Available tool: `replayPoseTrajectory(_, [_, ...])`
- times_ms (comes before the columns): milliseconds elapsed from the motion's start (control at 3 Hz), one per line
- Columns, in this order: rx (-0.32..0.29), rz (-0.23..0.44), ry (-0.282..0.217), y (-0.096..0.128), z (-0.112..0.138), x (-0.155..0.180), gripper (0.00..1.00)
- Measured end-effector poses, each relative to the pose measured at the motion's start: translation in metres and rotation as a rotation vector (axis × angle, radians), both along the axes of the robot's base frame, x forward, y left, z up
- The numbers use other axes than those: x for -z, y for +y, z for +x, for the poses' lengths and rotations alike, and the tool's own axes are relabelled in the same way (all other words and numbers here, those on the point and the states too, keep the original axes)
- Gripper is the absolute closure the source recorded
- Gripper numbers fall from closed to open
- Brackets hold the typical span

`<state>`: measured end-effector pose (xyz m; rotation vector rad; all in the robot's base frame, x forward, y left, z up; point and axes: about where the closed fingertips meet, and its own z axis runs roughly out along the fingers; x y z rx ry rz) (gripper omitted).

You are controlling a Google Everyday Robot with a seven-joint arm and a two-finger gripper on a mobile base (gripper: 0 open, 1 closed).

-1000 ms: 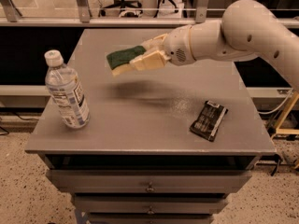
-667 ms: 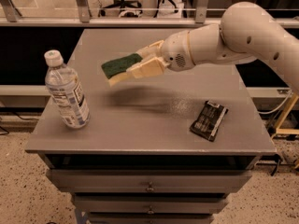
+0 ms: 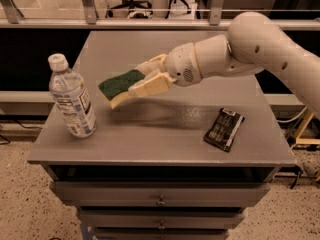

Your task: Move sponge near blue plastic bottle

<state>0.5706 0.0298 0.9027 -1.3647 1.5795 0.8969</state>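
Note:
The sponge (image 3: 119, 84), dark green on top with a pale yellow layer below, is held above the grey table (image 3: 165, 139), left of its middle. My gripper (image 3: 137, 84) is shut on the sponge, its cream fingers (image 3: 150, 85) clamped on the sponge's right end. The white arm reaches in from the right. The blue plastic bottle (image 3: 72, 98), clear with a white cap and a blue-and-white label, stands upright near the table's front left corner. The sponge hangs a short way to the right of the bottle and does not touch it.
A black crinkled snack packet (image 3: 224, 129) lies on the table's front right. Drawers (image 3: 160, 199) run under the table top. A metal rail and office chairs stand behind the table.
My gripper has carried the sponge to the left and lower, closer to the bottle. The bottle and the snack packet have not moved.

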Motion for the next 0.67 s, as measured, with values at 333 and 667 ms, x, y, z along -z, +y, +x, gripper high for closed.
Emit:
replayPoseTrajectory(333, [-0.004,-0.001,-0.003,0.0007,-0.0006,0.0003,1.0])
replayPoseTrajectory(667, [0.002,0.004,0.029,-0.0008,-0.0008,0.0097,1.0])
